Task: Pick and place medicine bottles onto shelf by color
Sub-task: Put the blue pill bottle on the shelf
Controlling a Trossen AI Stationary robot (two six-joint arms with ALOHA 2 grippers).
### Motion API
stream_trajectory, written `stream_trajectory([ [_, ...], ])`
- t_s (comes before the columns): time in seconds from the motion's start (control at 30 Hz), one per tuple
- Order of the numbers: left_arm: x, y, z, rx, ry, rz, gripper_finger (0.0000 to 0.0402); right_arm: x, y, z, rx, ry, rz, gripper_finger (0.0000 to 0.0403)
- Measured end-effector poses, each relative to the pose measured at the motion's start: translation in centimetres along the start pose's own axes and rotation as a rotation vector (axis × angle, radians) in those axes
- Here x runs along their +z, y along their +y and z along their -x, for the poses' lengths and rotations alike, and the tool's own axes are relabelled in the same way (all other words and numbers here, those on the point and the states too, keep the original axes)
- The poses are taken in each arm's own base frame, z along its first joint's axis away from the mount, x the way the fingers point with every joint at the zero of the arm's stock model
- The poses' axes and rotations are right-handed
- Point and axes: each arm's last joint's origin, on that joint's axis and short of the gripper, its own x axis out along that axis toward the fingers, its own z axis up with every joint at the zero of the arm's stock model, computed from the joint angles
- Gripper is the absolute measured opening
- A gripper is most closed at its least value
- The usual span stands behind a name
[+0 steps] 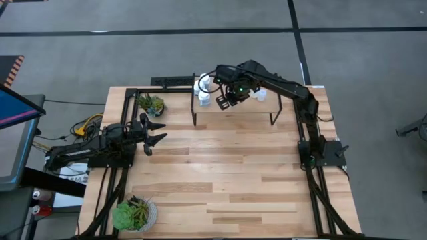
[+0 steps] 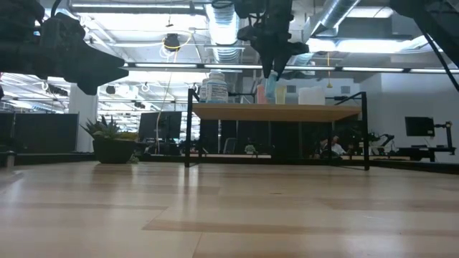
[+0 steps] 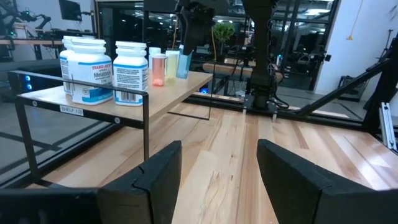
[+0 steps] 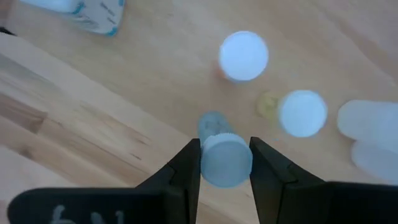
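The shelf stands at the table's far middle. On it are white bottles, a reddish one, a yellowish one and more white ones. My right gripper reaches over the shelf from the right, pointing down, shut on a pale-blue bottle. In the low view this bottle stands between the reddish and yellowish ones. My left gripper hangs open and empty over the table's left side, its fingers pointing right across the table, past the shelf's front. My right gripper pinches the pale-blue bottle's white cap between its two fingers, one on each side. The fingers come from above, pointing down. The bottle hangs nearly upright below them, its base at the shelf board; whether it rests there I cannot tell.
A potted plant stands left of the shelf and another at the table's near left corner. A black power strip lies at the far edge. The shelf's black legs stand on the planks.
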Motion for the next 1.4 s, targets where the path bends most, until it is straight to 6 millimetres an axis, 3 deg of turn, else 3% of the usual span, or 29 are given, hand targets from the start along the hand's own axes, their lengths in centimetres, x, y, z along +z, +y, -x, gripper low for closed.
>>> stream_trajectory([
  [0.63, 0.0, 0.0, 0.0, 0.000, 0.000, 0.000, 0.0197, -0.1, 0.2, 0.0, -0.001, -0.003, 0.021, 0.0118],
  [0.77, 0.0, 0.0, 0.0, 0.000, 0.000, 0.000, 0.0197, 0.1, 0.8, -1.6, -0.024, 0.029, 0.040, 0.0118],
  [0.9, 0.0, 0.0, 0.0, -0.001, 0.000, 0.000, 0.0197, 0.3, 1.1, -1.9, -0.002, 0.040, 0.047, 0.0118],
  [1.4, 0.0, 0.0, 0.0, 0.000, 0.004, 0.000, 0.0197, 0.7, 0.5, -1.5, 0.001, 0.035, 0.014, 0.0123],
])
